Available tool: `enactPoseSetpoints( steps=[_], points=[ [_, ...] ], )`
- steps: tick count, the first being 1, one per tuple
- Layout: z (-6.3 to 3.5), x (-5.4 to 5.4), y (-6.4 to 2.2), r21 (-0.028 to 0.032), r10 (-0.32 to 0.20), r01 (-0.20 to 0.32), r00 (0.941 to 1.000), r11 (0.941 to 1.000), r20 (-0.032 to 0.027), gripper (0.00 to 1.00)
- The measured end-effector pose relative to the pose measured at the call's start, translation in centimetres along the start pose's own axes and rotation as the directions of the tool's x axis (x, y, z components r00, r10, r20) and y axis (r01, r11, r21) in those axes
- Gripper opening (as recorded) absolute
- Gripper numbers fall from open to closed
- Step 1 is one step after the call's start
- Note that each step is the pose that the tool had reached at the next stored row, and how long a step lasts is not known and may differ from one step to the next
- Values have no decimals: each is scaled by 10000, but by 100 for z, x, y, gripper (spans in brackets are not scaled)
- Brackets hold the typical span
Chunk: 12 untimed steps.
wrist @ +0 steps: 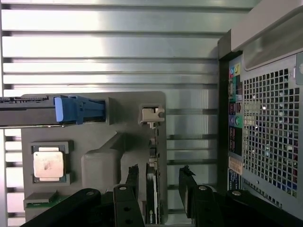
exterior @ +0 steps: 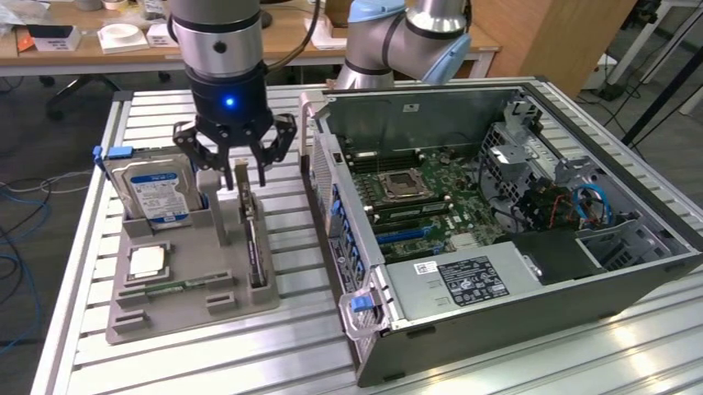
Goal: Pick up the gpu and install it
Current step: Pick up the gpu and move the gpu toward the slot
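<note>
Exterior view: the gpu [exterior: 253, 247] stands on edge in its slot of the grey tray [exterior: 187, 317], not yet lifted. The gripper [exterior: 234, 173] hangs right above that slot, jaws spread wide and gripping nothing. The hard drive [exterior: 154, 191] stands in the tray's neighbouring slot, near the jaws. The open computer case [exterior: 495, 222] sits just beside the tray, on the exterior view's right. Judging by this, both the pick-up and the install are left to do.

Wrist view: the gripper [wrist: 159, 169] straddles the gpu [wrist: 151, 194] in the tray [wrist: 118, 142], one finger on each face. I cannot tell whether the fingers touch it. The case [wrist: 265, 127] leaves a narrow strip of table beside the tray
</note>
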<state>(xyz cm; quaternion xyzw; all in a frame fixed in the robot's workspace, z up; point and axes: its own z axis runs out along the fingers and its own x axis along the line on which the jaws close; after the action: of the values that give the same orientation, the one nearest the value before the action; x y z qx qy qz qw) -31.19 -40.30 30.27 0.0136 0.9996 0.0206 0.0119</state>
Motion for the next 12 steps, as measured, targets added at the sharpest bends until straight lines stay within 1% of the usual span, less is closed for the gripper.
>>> enactPoseSetpoints(
  steps=[7,12],
  points=[
    [5,9,-41,0,0,0,10000,10000,5,47],
    [5,8,-95,1,1,-1,10000,10000,4,47]
  ],
)
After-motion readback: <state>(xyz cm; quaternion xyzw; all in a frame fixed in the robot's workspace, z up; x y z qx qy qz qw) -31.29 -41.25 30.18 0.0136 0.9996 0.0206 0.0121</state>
